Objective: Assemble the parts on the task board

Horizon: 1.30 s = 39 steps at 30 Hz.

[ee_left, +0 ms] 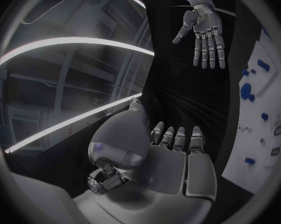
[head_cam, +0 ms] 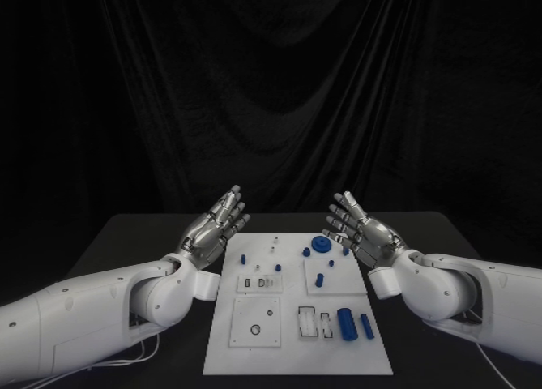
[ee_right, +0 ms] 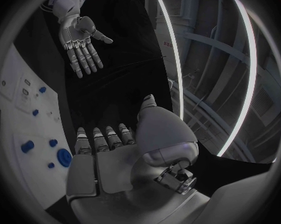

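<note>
Silver left hand (head_cam: 215, 226) and right hand (head_cam: 363, 228), fingers spread, empty.

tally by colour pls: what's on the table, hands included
Blue parts: 8, counting the small ones as well as I can make them out
White task board: 1
Silver hands: 2, left hand and right hand
Total: 11

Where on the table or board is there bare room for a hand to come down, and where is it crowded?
Bare black table lies outside the left hand and outside the right hand. On the task board the near strip is bare. Crowded: the far right corner around the blue gear, and the two blue cylinders near right.
</note>
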Tool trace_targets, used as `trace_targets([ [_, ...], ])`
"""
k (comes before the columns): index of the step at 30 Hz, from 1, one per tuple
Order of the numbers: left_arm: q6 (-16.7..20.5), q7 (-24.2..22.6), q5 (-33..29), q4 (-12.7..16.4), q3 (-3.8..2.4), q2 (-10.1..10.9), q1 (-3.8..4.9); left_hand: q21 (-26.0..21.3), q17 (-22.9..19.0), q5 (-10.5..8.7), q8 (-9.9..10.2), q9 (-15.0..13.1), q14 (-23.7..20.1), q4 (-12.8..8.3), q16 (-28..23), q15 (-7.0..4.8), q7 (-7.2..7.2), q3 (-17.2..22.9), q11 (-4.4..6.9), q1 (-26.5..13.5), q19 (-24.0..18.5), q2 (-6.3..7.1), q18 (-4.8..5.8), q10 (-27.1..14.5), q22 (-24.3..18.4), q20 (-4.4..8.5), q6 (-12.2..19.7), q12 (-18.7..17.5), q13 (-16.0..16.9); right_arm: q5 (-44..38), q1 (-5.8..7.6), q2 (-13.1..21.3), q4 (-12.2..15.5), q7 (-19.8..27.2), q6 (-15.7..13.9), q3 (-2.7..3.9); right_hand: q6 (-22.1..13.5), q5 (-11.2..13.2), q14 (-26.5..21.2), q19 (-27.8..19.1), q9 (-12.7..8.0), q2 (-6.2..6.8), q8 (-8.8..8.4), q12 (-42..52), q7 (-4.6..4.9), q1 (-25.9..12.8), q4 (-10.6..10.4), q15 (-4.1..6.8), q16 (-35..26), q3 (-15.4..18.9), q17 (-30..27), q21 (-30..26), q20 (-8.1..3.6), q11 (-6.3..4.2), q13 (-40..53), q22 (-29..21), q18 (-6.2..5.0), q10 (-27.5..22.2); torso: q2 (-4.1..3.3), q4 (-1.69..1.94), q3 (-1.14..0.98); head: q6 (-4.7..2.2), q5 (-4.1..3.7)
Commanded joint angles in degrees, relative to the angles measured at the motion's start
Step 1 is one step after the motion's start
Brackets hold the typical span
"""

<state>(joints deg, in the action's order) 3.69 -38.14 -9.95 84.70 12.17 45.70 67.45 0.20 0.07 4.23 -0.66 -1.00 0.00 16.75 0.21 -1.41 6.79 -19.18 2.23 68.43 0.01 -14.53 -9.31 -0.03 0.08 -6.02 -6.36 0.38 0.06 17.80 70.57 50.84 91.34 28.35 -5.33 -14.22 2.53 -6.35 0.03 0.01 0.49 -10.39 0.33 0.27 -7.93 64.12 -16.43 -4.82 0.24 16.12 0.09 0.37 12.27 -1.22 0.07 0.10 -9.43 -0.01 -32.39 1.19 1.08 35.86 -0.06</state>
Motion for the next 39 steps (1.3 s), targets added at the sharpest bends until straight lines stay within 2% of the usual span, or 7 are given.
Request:
trace_targets([
  [1, 0.5, -8.2, 6.2, 0.2, -0.03, 1.0, 0.15, -0.2, -0.1, -0.19, -0.3, 0.0, 0.0, -0.1, -0.2, 1.09, 0.89, -0.2, -0.63, -0.5, 0.0, 0.08, -0.96, 0.0, -0.1, -0.98, 0.2, -0.4, -0.1, -4.6, 0.48, -0.6, -0.2, -0.3, 5.7, 0.04, 0.1, -0.7, 0.0, 0.0, 0.1, -0.04, 0.23, -0.3, 0.91, 0.8, 0.1, -1.25, -0.2, 0.3, -0.1, -0.4, 1.75, 0.95, -0.1, -0.1, -0.77, 0.0, -0.10, 0.44, 0.25, 1.50, -0.30],
  [10, 3.2, -9.9, 14.1, 0.8, -0.03, 4.6, 0.15, -0.2, -0.1, 1.59, -0.4, -0.1, 0.0, -0.3, -0.2, 2.17, 0.47, 0.3, -1.92, 1.9, 0.0, 0.63, -0.95, 0.2, -0.1, -2.94, -0.3, -0.3, 0.0, -10.7, 3.24, -0.3, -0.8, -2.0, 6.9, 0.04, 1.9, -5.6, 0.0, 4.6, 0.4, -0.13, 0.61, -0.3, 5.32, 5.4, 2.6, -6.54, -0.2, -0.5, -0.1, 2.7, 4.87, 5.72, -0.1, 1.9, -0.53, 0.0, -0.22, 0.43, 0.23, 4.93, 0.31],
  [15, 6.1, -11.0, 18.5, 1.3, -0.03, 6.9, 0.16, -0.2, -0.1, 5.79, -0.5, -0.2, 0.0, -0.2, -0.2, 2.95, -0.63, 1.1, -2.61, 5.7, 0.0, 1.33, -1.01, 0.6, -0.1, -3.95, -1.6, -0.2, 0.1, -13.1, 6.63, 0.7, -0.5, -4.8, 6.2, 0.04, 4.9, -6.8, 12.8, 32.0, 1.0, 0.95, 1.33, 1.5, 7.19, 8.5, 4.1, -9.71, 8.3, -0.6, 4.1, 16.6, 4.45, 9.00, 0.7, 8.3, 2.12, 0.8, -0.92, -0.12, 0.14, 6.12, 0.98],
  [17, 6.9, -11.1, 19.4, 1.8, -0.03, 7.9, 0.18, -0.1, -0.1, 14.01, -0.7, -0.3, 0.0, -0.7, -0.2, 3.62, -2.50, 2.5, -3.26, 10.8, 0.1, 1.59, -1.00, 0.7, 0.0, -4.57, -2.7, -0.2, 0.1, -14.5, 8.55, 1.3, -0.5, -7.0, 5.8, 0.04, 7.0, -7.8, 18.4, 35.4, 1.3, 0.92, 2.12, 3.0, 8.29, 9.8, 4.5, -9.61, 11.1, -0.8, 5.1, 17.6, 4.28, 9.87, 1.1, 8.4, 2.09, 1.5, -1.12, -0.19, 0.13, 7.02, 1.13],
  [22, 8.6, -11.4, 20.5, 2.8, -0.03, 9.2, 0.31, -0.2, -0.1, 15.31, -0.9, -0.6, 0.0, 0.0, -0.2, 4.26, -4.81, 2.8, -2.47, 12.9, 0.0, 1.41, -0.89, 0.9, -0.1, -4.86, -4.8, -0.2, 0.2, -21.5, 12.93, 2.2, -1.1, -13.7, 5.1, 0.03, 12.3, -19.8, 33.0, 44.4, 1.9, -0.29, 4.36, 10.6, 11.34, 18.2, 8.2, -7.75, 15.4, -2.6, 6.0, 19.0, 3.99, 11.44, 2.1, 7.8, 0.35, 5.1, -2.05, -0.02, 0.07, 8.54, 1.34],
  [33, 12.4, -12.1, 30.5, 4.2, -0.02, 11.3, 0.60, -0.2, -0.1, 19.85, -1.0, -0.6, 0.0, -0.1, -0.2, 1.24, -5.18, 3.6, -1.88, 16.1, 0.0, 0.72, -0.94, 0.9, -0.1, -3.37, -6.1, -0.1, 0.2, -59.0, 18.28, 3.5, -1.0, -25.5, 1.2, 0.04, 27.7, -20.3, 56.9, 61.2, 3.3, 0.67, 9.30, 25.0, 14.75, 23.0, 11.5, -0.97, 26.4, -2.5, 9.3, 24.9, -0.82, 11.68, 3.4, 9.9, -1.05, 22.3, -4.60, 0.39, 0.26, 9.78, 1.49],
  [39, 12.9, -11.8, 33.4, 5.4, -0.02, 12.6, 0.65, -0.2, -0.1, 19.11, -0.9, -0.6, 0.0, 0.0, -0.2, 1.07, -5.29, 3.5, -1.83, 16.5, 0.0, 0.81, -0.93, 0.9, -0.1, -3.20, -6.0, -0.2, 0.2, -89.8, 18.95, 3.8, 0.1, -31.5, -0.8, 0.04, 39.5, -3.6, 70.1, 71.0, 4.2, 1.30, 11.58, 23.3, 12.66, 24.8, 12.6, 3.32, 32.2, -4.3, 12.8, 31.7, -5.06, 8.62, 3.5, 13.9, -0.93, 33.9, -6.94, 1.59, 1.23, 9.87, 0.10],
])
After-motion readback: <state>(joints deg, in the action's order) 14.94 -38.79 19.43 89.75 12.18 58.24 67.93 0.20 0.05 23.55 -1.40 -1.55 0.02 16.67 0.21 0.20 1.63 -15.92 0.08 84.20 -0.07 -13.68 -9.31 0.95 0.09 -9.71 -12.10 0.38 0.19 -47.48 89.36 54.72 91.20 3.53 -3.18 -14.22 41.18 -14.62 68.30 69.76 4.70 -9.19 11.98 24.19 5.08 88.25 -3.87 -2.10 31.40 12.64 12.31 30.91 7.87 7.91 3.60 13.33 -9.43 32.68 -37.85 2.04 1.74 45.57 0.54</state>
